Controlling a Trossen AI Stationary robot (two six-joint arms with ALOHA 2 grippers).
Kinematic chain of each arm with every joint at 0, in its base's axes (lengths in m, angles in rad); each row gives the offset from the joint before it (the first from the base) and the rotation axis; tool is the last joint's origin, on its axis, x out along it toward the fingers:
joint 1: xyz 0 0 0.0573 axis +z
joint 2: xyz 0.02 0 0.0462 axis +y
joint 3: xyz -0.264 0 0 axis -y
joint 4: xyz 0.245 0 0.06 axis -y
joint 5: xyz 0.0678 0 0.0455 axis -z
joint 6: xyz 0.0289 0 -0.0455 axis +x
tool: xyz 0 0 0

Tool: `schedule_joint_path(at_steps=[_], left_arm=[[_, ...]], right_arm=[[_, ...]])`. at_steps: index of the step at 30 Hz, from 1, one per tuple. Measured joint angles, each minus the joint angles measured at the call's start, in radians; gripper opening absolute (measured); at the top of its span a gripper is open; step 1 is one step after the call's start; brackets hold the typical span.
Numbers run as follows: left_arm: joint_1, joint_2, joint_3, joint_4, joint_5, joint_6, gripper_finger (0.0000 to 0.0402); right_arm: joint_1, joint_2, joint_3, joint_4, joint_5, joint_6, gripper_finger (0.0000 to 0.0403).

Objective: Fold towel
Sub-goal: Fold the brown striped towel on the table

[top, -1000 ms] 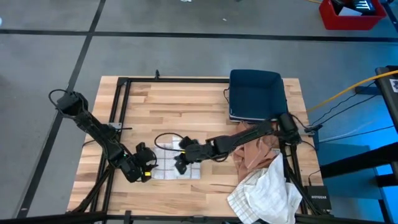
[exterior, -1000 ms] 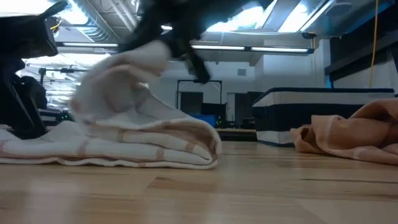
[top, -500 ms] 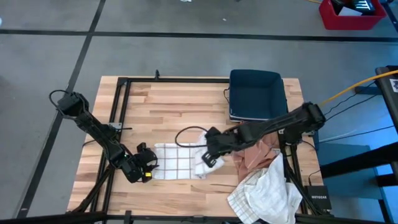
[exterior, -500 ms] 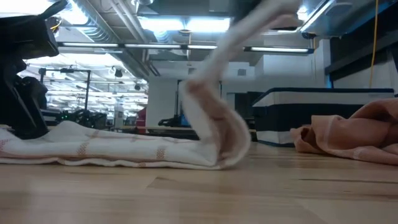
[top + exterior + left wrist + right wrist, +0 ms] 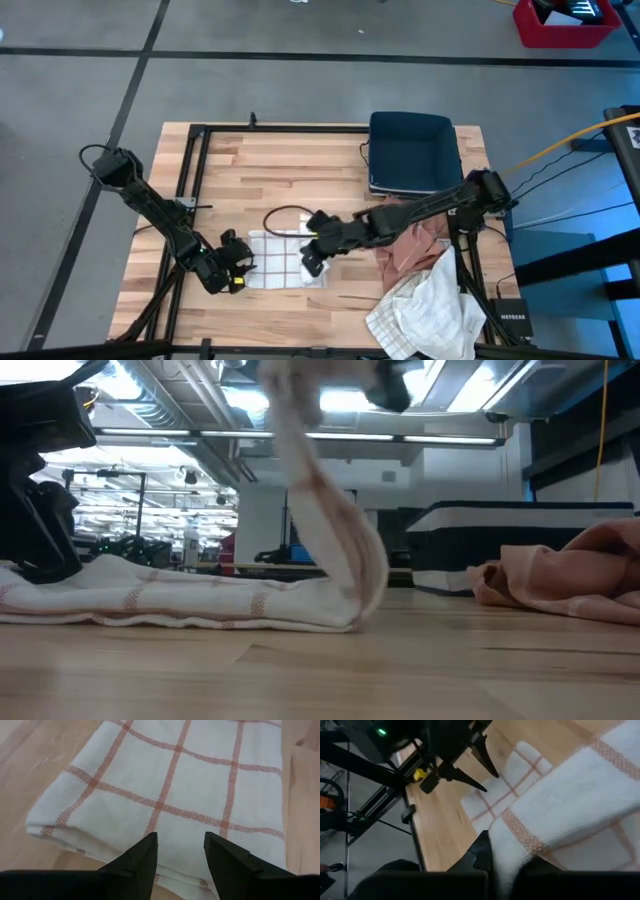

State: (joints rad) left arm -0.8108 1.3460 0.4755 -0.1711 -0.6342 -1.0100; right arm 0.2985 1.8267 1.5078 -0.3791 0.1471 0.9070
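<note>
One right end effector (image 5: 312, 262) near table middle, towel (image 5: 280, 260) edge lifted

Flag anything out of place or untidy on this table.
Two loose cloths sit in a heap at the table's right front corner: a peach cloth and a white checked cloth that hangs crumpled over the table edge.

Dark jointed arms (image 5: 150, 205) — black cables, yellow tag
</note>
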Motion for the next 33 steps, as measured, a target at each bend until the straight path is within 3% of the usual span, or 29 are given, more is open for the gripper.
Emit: schedule_joint_path(at_steps=[15,33], left_arm=[[0.000,0.000,0.000,0.000,0.000,0.000,0.0155],[0.000,0.000,0.001,0.004,-0.006,-0.004,0.0155]], right_arm=[[-0.013,0.288,0.000,0.498,-0.027,0.065,0.0021],[-0.020,0.385,0.000,0.638,0.095,0.108,0.0021]])
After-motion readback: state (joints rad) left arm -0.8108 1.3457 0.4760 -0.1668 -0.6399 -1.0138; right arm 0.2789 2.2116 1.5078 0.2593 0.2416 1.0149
